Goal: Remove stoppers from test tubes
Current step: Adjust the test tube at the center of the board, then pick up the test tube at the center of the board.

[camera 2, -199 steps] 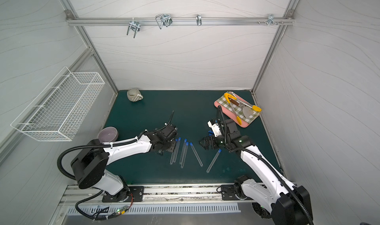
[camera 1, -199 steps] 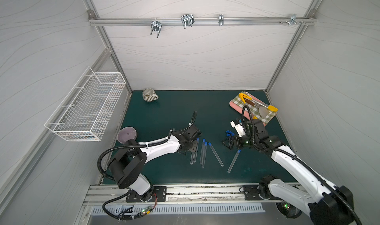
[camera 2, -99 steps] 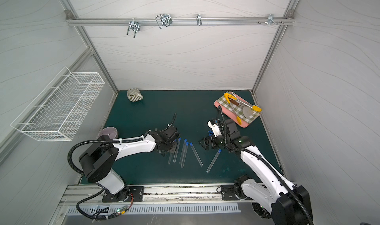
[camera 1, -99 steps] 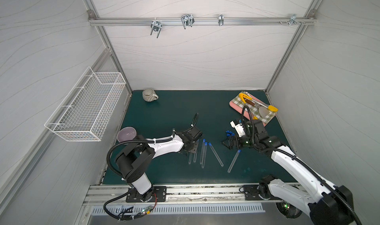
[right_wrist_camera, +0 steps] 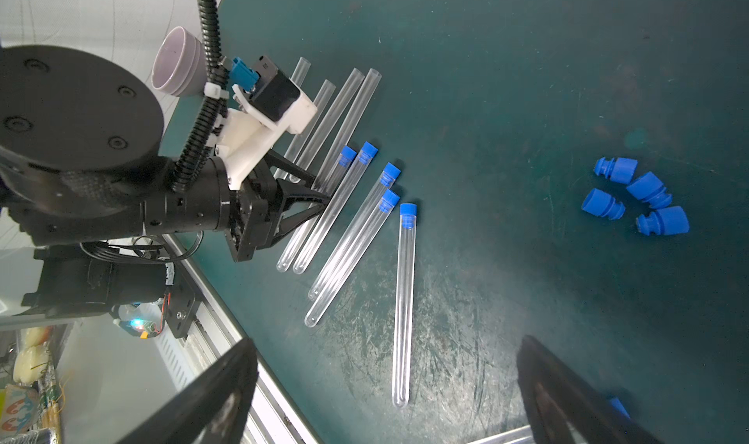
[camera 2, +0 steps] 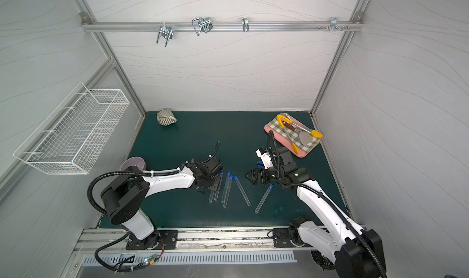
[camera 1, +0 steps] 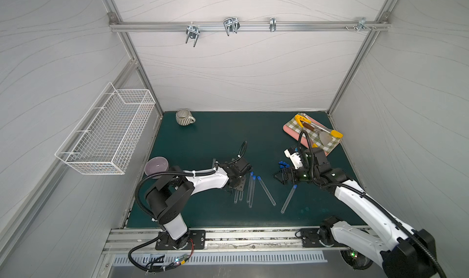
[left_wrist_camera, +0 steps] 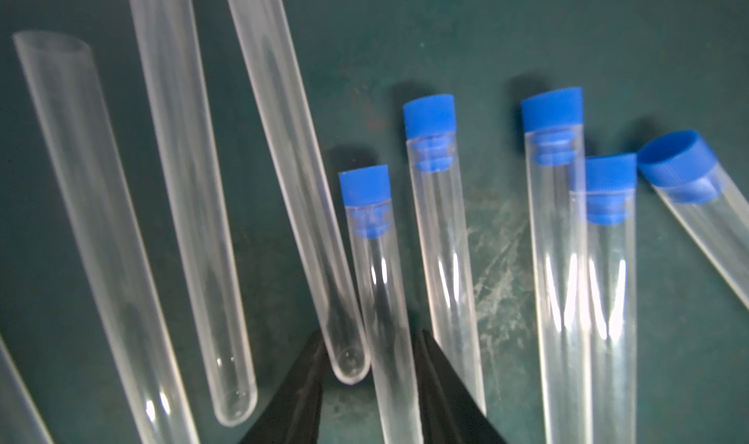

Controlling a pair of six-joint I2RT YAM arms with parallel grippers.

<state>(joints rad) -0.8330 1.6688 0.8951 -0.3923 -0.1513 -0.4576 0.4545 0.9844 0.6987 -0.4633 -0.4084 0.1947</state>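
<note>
Six tubes (camera 1: 265, 190) toward the desk's (camera 1: 215, 137) front edge are stoppered. The left gripper (left_wrist_camera: 371, 336) straddles the leftmost tube (left_wrist_camera: 385, 292) about mid-length, jaws narrowed, though I cannot tell if they pinch it. It should clamp that one alone, clear of the bare tube (left_wrist_camera: 320, 259) ending just beside it, and hold it level. Its stopper (left_wrist_camera: 364, 186) lies ahead of those jaws, well left of the right gripper (camera 1: 280, 176), which is spread wide and empty.
</note>
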